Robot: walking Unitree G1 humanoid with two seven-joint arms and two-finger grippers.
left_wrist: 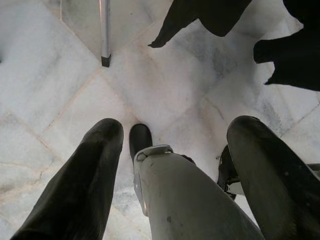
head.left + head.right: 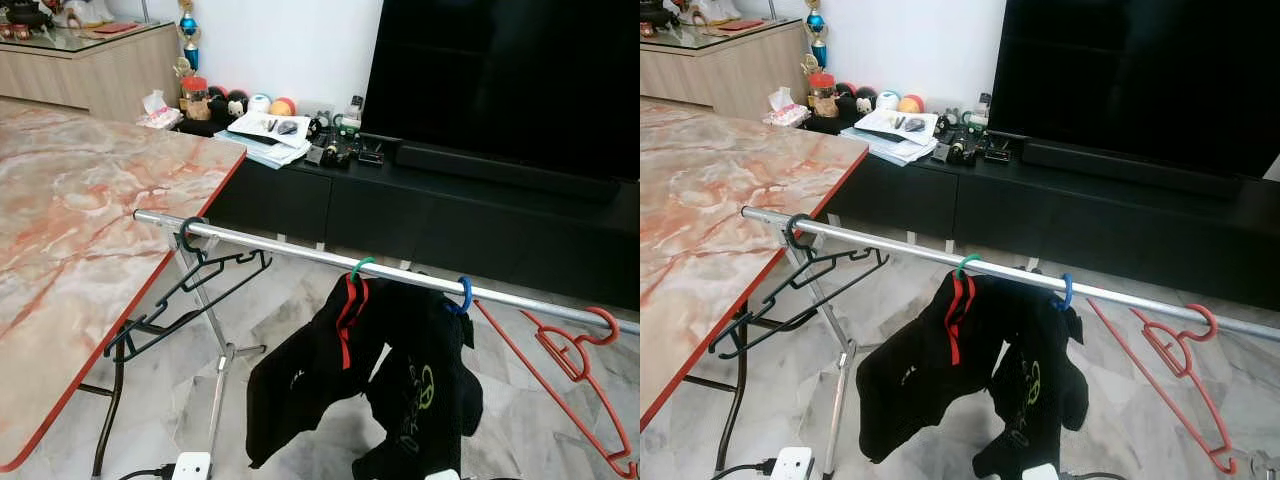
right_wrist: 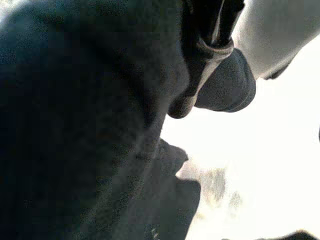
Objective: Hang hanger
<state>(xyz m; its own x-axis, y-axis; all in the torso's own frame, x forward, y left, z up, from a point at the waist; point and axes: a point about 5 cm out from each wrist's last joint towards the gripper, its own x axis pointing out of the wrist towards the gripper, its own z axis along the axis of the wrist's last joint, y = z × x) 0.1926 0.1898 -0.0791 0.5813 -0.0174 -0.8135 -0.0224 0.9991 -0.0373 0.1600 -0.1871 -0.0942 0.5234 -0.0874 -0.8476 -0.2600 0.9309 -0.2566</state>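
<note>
Spanning the scene ahead of the robot, the steel rail [image 2: 300, 251] of a drying rack runs from the marble table [image 2: 80, 230] on the left toward the TV console [image 2: 450, 200] on the right. Four hangers sit on it: a black hanger [image 2: 190, 290] near the left end, a green-hooked hanger [image 2: 361, 268] and a blue-hooked hanger [image 2: 463, 296] at mid-rail, both carrying black clothing [image 2: 370, 380], and an empty red hanger [image 2: 575, 370] toward the right end.

The left gripper [image 1: 172, 145] hangs low, pointing at the floor tiles [image 1: 45, 90]. Its fingers [image 1: 80, 185] stand wide apart with nothing between them. Ahead of this claw lies a rack leg [image 1: 104, 32]; farther out, the hems of the black clothing hang just above the tiles. The rail and every hanger are well above the claw.

The right wrist view is dark and blurred — the state of the right gripper cannot be determined.

Status judgement: every visible hanger is hooked on the rail, and the left claw carries none, so the hang step looks complete or no hanger is in hand.

Hazards from this position:
- Raising the left claw straight up may snag the draped clothing and drag its hanger along or off the rail.
- Contact with the rack leg may shift the light frame — the tilted black hanger, close to the open rail end, would be the likeliest to slide off.
</note>
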